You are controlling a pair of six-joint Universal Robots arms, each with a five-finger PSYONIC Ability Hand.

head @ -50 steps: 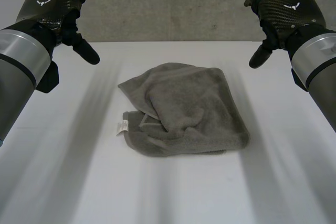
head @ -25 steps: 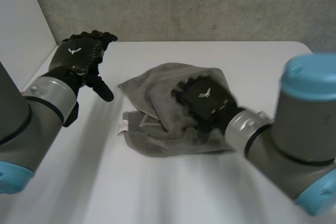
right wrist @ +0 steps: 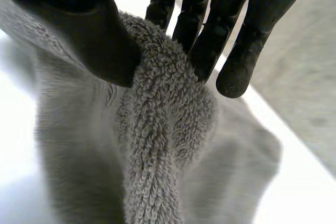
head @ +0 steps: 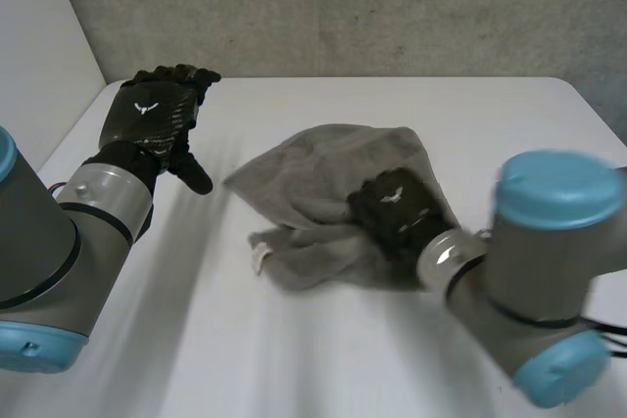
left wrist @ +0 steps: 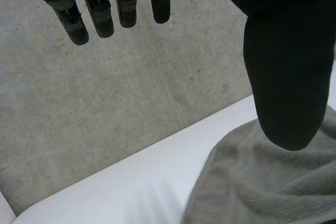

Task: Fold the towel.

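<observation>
White table [head: 323, 369], grey towel [head: 323, 168] bunched at centre. R hand [head: 397, 212] has come down on the towel's mid-right and now pinches a ridge of cloth betw thumb & fingers. Whole bunch dragged right vs 0.5 s ago, tag [head: 261, 259] too. L hand [head: 152, 115] hovers far-left, fingers straight & apart, empty. Prob. spreading it out first; no fold yet.

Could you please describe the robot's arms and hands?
The left arm and right arm are thick grey cylinders with light-blue caps and silver wrist bands. The left hand and right hand are black, each with a small white emblem on its back.
</observation>
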